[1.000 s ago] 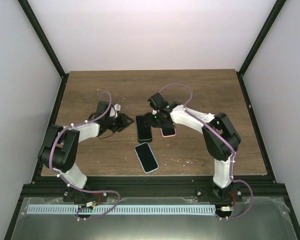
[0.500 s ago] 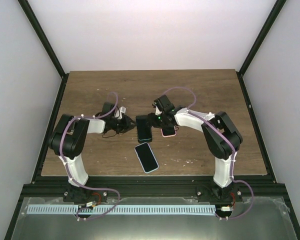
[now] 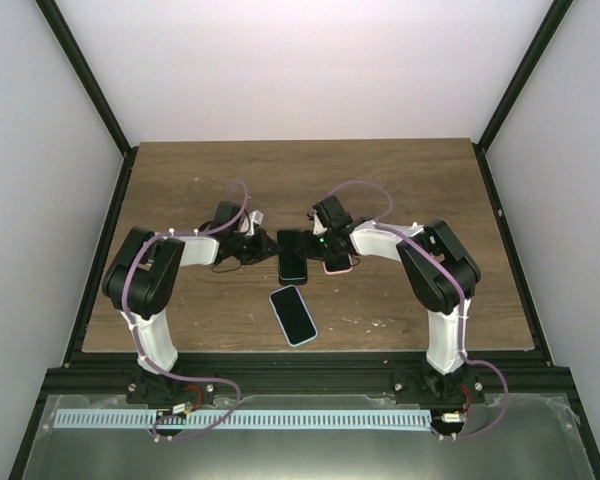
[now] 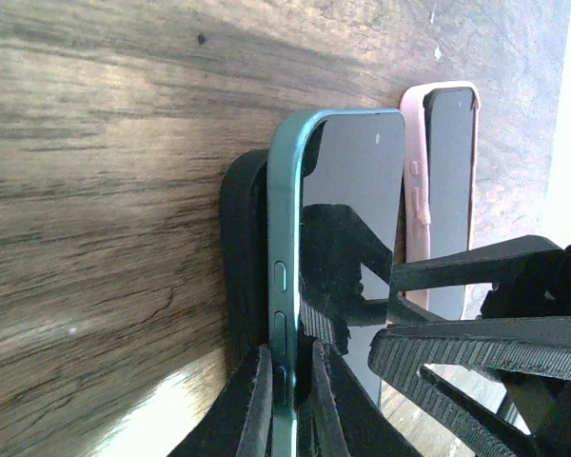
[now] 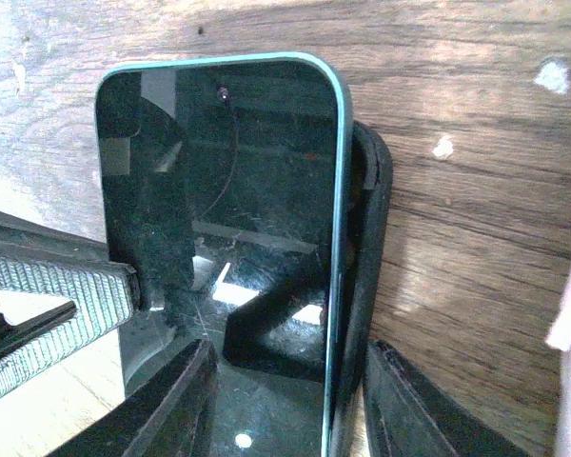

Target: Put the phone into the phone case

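On the table (image 3: 180, 180), the phone (image 3: 293, 262) is lying on top of the case (image 4: 238, 249), shifted sideways so that one long side of the case is showing beside it. A second phone (image 3: 337, 263) is lying just to the right, parallel to it. A third phone (image 3: 293, 314) is lying nearer the arm bases, apart from both. The left gripper (image 3: 263, 248) is sitting at the left of the phone, its fingers (image 4: 255, 405) pinching one long edge. The right gripper (image 3: 316, 244) is sitting at the right of the phone, its fingers standing apart.
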### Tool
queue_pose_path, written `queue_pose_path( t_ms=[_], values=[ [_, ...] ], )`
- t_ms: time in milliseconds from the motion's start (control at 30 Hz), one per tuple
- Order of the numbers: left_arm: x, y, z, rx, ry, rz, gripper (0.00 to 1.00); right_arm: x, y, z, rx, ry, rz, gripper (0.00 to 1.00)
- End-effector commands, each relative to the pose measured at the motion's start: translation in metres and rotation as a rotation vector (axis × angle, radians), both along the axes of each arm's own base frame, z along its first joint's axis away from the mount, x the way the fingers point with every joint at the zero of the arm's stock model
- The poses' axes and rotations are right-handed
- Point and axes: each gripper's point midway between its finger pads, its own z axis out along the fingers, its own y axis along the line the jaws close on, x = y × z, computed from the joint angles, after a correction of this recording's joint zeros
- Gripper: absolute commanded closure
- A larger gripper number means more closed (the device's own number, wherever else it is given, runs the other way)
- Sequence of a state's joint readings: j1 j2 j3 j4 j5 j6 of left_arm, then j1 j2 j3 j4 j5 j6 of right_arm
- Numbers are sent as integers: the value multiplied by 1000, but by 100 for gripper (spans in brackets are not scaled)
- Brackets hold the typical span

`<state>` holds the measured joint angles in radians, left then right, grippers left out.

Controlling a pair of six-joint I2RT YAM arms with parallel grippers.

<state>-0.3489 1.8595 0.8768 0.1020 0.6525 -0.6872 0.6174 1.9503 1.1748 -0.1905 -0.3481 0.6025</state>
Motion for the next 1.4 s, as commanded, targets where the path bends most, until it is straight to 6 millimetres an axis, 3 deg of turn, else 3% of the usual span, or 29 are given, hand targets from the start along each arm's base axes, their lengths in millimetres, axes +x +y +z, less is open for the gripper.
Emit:
queue_pose_path(
  t_ms=[0, 167, 300, 700, 867, 1067, 1233, 1367],
  values=[
    [-11, -16, -15, 49, 28, -58, 97, 4, 9, 5, 56, -23, 20, 59],
    [-19, -11, -15, 96, 18, -73, 99, 4, 5, 8, 111, -44, 16, 62],
    [-23, -5, -26, 158, 28, -83, 95, 1, 5, 15, 160, -54, 20, 62],
    [-51, -17, -31, 109, 67, -135, 92, -6, 6, 16, 226, -30, -12, 56],
    [-55, -15, -24, 105, 77, -128, 81, -2, 4, 19, 216, -59, -17, 55],
    [-25, -1, 15, 167, -24, -46, 62, -5, -12, 31, 98, -87, -12, 48],
    [16, 2, 46, 201, -120, -14, 61, -27, -27, 40, -6, -132, 36, 40],
    [45, -6, 58, 191, -177, -15, 60, -51, -30, 29, -104, -207, 159, 26]
  ],
)
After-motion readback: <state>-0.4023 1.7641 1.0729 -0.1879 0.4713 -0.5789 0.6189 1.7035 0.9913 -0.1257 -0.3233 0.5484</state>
